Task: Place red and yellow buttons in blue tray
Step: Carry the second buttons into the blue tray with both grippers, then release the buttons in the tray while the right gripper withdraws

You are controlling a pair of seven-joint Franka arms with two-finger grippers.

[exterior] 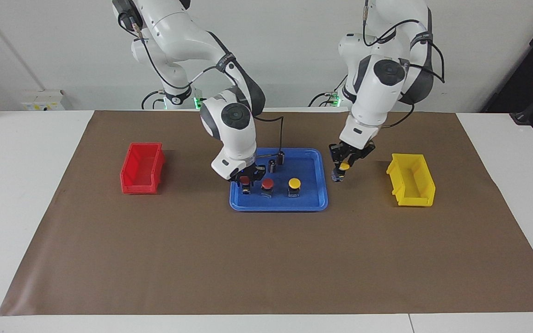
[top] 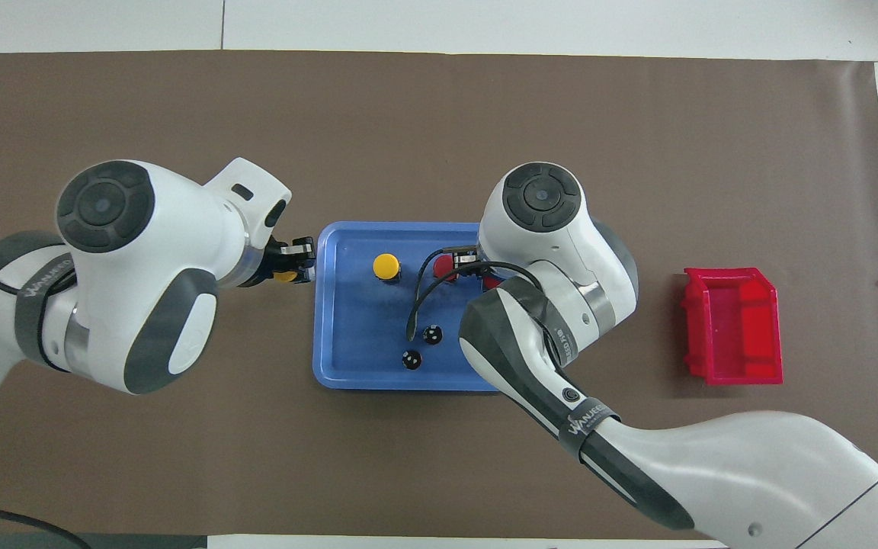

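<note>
The blue tray (exterior: 310,196) lies mid-mat and also shows in the overhead view (top: 347,335). In it stand a yellow button (exterior: 294,184) (top: 386,266) and a red button (exterior: 267,185) (top: 445,267). My right gripper (exterior: 245,178) is opening around a second red button (exterior: 245,181), low at the tray's end toward the red bin; in the overhead view this button (top: 493,283) is mostly hidden by the arm. My left gripper (exterior: 342,167) (top: 292,267) is shut on a second yellow button (exterior: 344,165) (top: 283,276), held over the mat beside the tray's edge.
Two dark capless cylinders (exterior: 272,165) (exterior: 281,157) stand in the tray nearer to the robots. A red bin (exterior: 142,167) sits toward the right arm's end. A yellow bin (exterior: 410,180) sits toward the left arm's end, hidden under the left arm in the overhead view.
</note>
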